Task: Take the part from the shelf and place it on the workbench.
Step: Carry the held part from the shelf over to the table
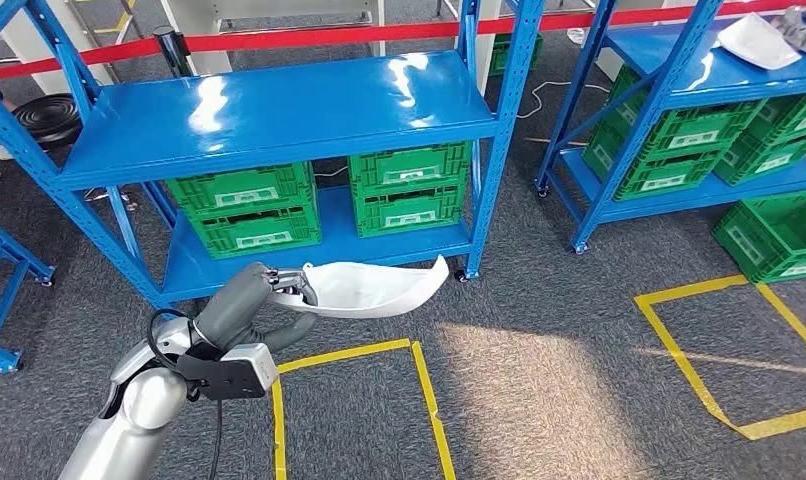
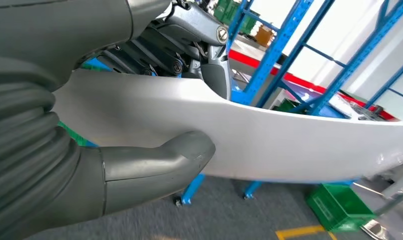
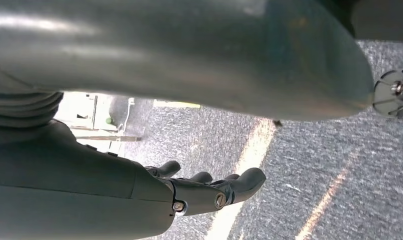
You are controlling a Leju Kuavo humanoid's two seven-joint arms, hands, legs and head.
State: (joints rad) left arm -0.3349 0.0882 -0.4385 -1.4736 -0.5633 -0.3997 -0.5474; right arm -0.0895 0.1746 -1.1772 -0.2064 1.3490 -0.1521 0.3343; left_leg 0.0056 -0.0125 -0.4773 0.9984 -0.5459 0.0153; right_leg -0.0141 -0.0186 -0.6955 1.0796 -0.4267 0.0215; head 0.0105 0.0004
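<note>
My left hand (image 1: 264, 300) grips one end of a long, curved white part (image 1: 374, 288), which sticks out to the right above the grey carpet in front of the blue shelf (image 1: 269, 110). Close up, the thumb (image 2: 159, 162) presses the part (image 2: 289, 142) from one side and the dark fingers (image 2: 159, 52) close over its other edge. My right hand (image 3: 209, 192) hangs over the carpet with its fingers slightly bent and holds nothing.
Green crates (image 1: 244, 210) stand on the shelf's lower level. A second blue shelf (image 1: 679, 90) at the right carries another white part (image 1: 757, 40) and more crates. Yellow tape squares (image 1: 354, 400) mark the carpet. A red barrier tape (image 1: 329, 38) runs behind.
</note>
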